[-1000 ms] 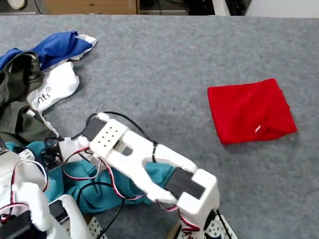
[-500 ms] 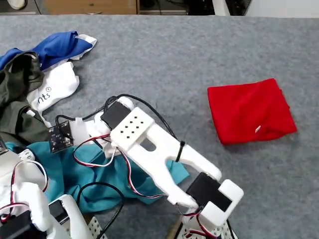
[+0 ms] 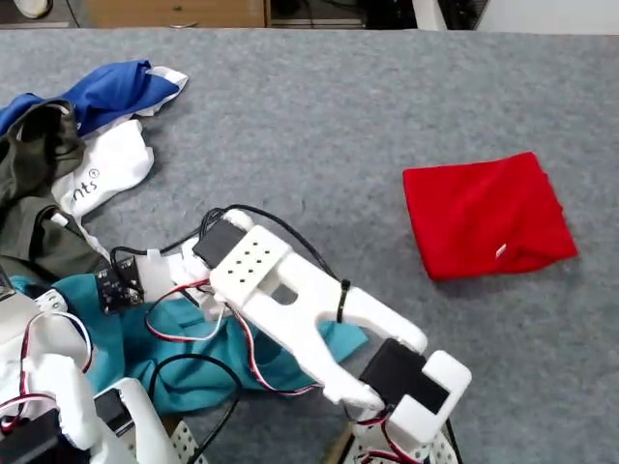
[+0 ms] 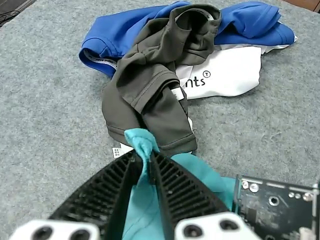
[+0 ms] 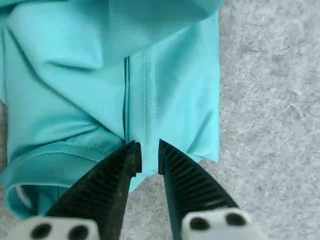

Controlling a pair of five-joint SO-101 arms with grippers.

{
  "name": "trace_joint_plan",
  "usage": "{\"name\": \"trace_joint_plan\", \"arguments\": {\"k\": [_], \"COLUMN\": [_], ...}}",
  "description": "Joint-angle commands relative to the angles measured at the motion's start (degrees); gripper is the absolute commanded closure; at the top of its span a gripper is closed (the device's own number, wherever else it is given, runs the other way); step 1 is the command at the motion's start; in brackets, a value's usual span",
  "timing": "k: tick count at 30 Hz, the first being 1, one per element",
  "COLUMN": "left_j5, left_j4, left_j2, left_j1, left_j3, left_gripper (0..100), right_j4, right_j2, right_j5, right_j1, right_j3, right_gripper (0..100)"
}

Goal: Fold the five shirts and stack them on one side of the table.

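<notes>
Left gripper point(image 4: 143, 160): shut tight on a little bump of the teal shirt point(image 5: 170, 75), just beside the dark shirt point(image 4: 150, 90).
Right gripper point(image 5: 147, 152): open only a crack. It points down at the teal shirt's edge. I see no cloth bunched in the gap, so I think it holds nothing (I can't be fully sure).
Where the teal shirt is: crumpled at the near side of the table point(image 3: 329, 126). It lies under my right arm point(image 3: 290, 295) and runs from my left side across toward my right.
The bit that matters: the shirt's seam point(image 5: 135, 90) runs straight away from my right gripper, almost in line with the gap. The loose edge is right under the tips. To grab it, I think I only need to go down and close.
Nearer arm: both are on this shirt. The left one already has its end, so the right one must take the other end.
Other shirts: the red shirt point(image 3: 484, 213) is folded and lies well apart on my right. The blue shirt point(image 3: 116, 92), the white shirt point(image 3: 111, 164) and the dark shirt sit in a heap on the far left.
What changed: a second ago my right arm reached lower and farther left. Now it has pulled back and up, and the teal edge sticks out more toward the red shirt. The red shirt and the heap have not moved.
</notes>
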Motion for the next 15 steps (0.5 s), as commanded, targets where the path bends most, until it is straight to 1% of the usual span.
{"name": "trace_joint_plan", "arguments": {"k": [1,5,8,11,15], "left_j5": [-0.3,-0.3,-0.3,-0.2,0.0], "left_j4": [-0.9,-0.9,-0.9,-0.9,-0.9], "left_j2": [0.1,0.1,0.1,0.1,0.1], "left_j1": [-0.7,-0.7,-0.7,-0.7,-0.7], "left_j3": [0.2,0.2,0.2,-0.1,-0.3], "left_gripper": [98,98,98,98,98], "right_j4": [-1.0,-0.8,-1.1,-2.6,-3.8], "right_j2": [-3.3,-2.1,-0.1,0.7,1.1], "right_j5": [-0.7,-0.2,3.0,3.2,3.3], "right_j1": [-0.7,0.5,1.8,2.5,2.6], "right_j3": [0.1,1.5,4.2,6.0,6.7], "right_gripper": [91.9,91.7,87.8,85.5,85.4]}}
